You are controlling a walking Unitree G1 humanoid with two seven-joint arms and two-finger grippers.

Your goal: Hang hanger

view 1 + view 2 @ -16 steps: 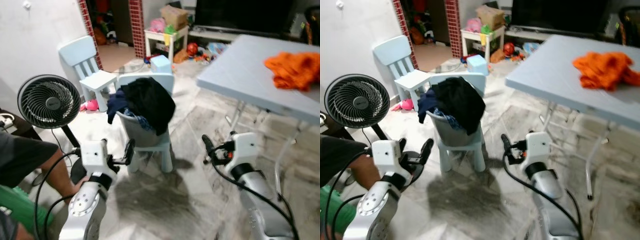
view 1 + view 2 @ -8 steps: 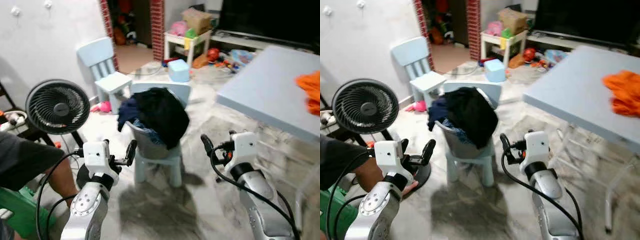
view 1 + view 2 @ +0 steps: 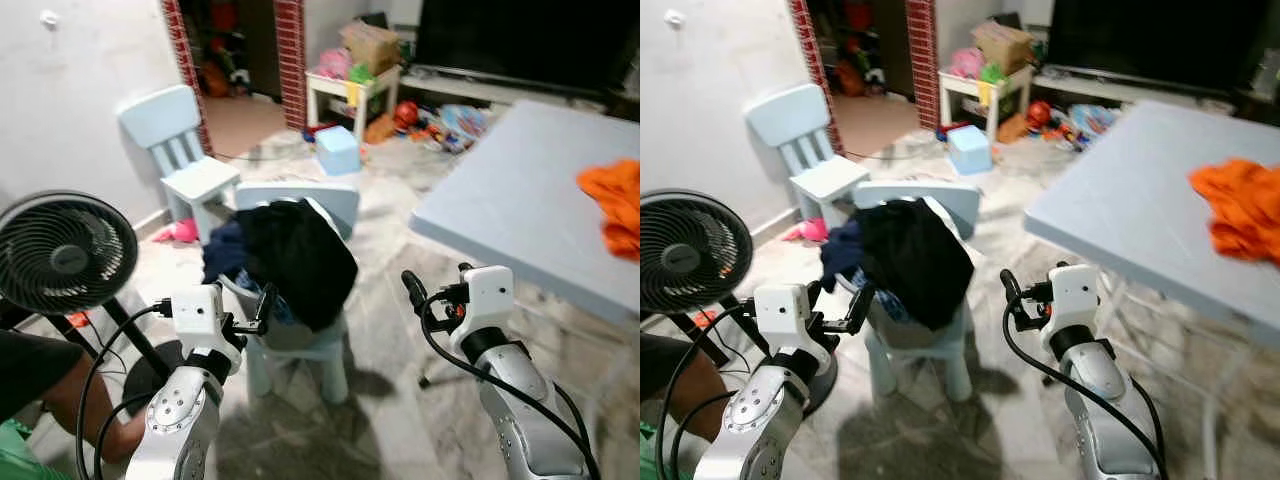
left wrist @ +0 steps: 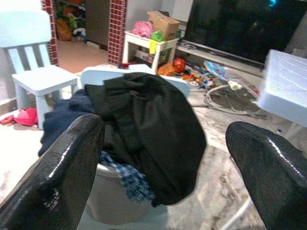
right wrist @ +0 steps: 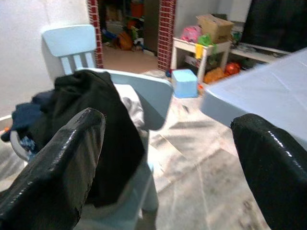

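A heap of black and dark blue clothes (image 3: 295, 245) lies in a grey basket (image 3: 272, 328) on a light blue child's chair (image 3: 330, 200) just ahead of me. My left gripper (image 3: 262, 305) is held low at the basket's near left side, open and holding nothing. In the left wrist view its fingers (image 4: 67, 163) stand wide apart around the clothes (image 4: 144, 124). My right gripper (image 3: 411, 290) is raised to the right of the chair, also open and holding nothing. In the right wrist view the same chair (image 5: 153, 96) is seen.
A light blue table (image 3: 510, 200) with an orange cloth (image 3: 612, 200) stands on the right. On the left are a black floor fan (image 3: 62, 252), a person's leg (image 3: 60, 400) and a second blue chair (image 3: 175, 140). Toys and a small white table (image 3: 350, 85) lie behind.
The whole picture has shifted as the camera moved; the chair with the clothes now sits closer and lower in the picture. Both grippers keep the same open pose.
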